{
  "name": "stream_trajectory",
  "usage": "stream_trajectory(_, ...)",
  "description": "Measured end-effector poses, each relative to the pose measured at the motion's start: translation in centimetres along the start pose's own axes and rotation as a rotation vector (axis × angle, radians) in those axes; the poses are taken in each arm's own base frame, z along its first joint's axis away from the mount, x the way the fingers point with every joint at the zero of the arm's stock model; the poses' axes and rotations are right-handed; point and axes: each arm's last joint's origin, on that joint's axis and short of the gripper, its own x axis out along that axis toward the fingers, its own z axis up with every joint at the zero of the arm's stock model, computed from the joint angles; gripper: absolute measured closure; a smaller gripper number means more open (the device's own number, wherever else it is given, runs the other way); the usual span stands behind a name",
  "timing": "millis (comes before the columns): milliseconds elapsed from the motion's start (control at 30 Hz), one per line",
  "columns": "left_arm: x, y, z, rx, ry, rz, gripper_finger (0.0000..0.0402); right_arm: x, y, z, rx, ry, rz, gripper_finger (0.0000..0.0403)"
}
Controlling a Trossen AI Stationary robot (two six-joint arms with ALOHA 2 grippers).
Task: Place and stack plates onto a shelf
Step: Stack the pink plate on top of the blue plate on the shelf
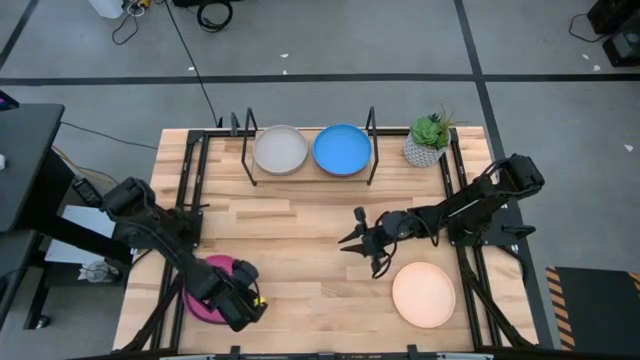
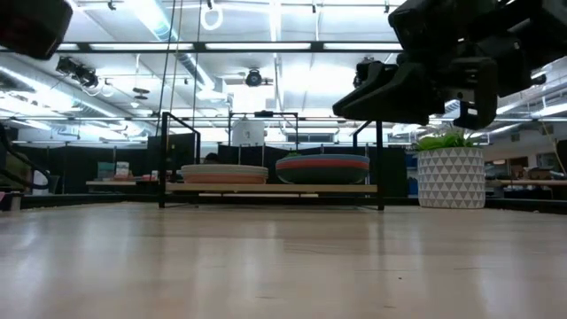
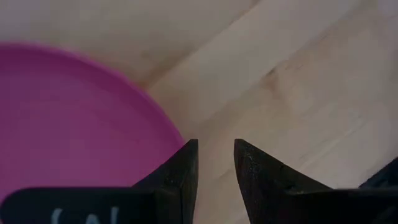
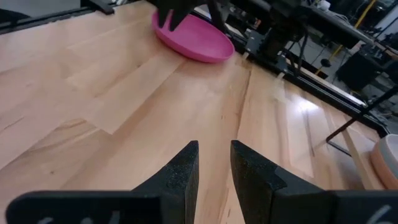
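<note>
Far edge of the worktop: the shelf, a low light-wood plank between thin black uprights, carries two piles of plates side by side.
Left pile: a grey plate on top, as seen from above; level with the table, a tan or pink band shows beneath it.
Right pile: a blue plate on top; from the side the pile looks dark teal with a reddish band.
Pile count: cannot be told, as the edges run together.
Near-left of the worktop: a pink plate, round, shallow and matte, lies flat and is partly covered by the left arm.
Near-right of the worktop: a cream plate lies flat in full view, well apart from the shelf.
Left claw: just beside the pink plate's rim; its fingers are slightly parted and released, with bare wood in the gap.
Right claw: over the middle of the worktop, between the shelf and the cream plate, released, slightly parted and grasping nothing.
Cut off: the right wrist view catches only a sliver of a pale plate rim at its edge.
Other item: a potted plant stands just beside the shelf's right end.
</note>
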Motion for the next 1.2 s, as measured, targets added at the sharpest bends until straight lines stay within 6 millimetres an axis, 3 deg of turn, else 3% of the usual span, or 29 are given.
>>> stream_trajectory(500, 2.8, -0.4, -0.6, -0.080, 0.089, 0.181, 0.0293, 0.0, -1.8, 0.2, -0.044, -0.115, 0.023, 0.0304)
stream_trajectory(800, 4.3, -0.3, -1.1, -0.021, 0.121, 0.232, 0.0308, -0.1, -2.8, 0.0, -0.050, -0.157, 0.046, 0.0304)
stream_trajectory(967, 3.1, -1.2, -0.5, 0.082, 0.138, 0.256, 0.0382, -0.1, -2.8, -0.1, -0.029, -0.151, 0.049, 0.0304)
stream_trajectory(1100, 0.1, -3.4, 0.7, 0.227, 0.071, 0.248, 0.0385, 0.0, -2.6, -0.4, 0.023, -0.123, 0.068, 0.0304)
stream_trajectory(1200, -2.1, -5.0, 2.0, 0.438, -0.062, 0.218, 0.0385, 0.0, -2.3, -0.3, 0.095, -0.110, 0.089, 0.0304)
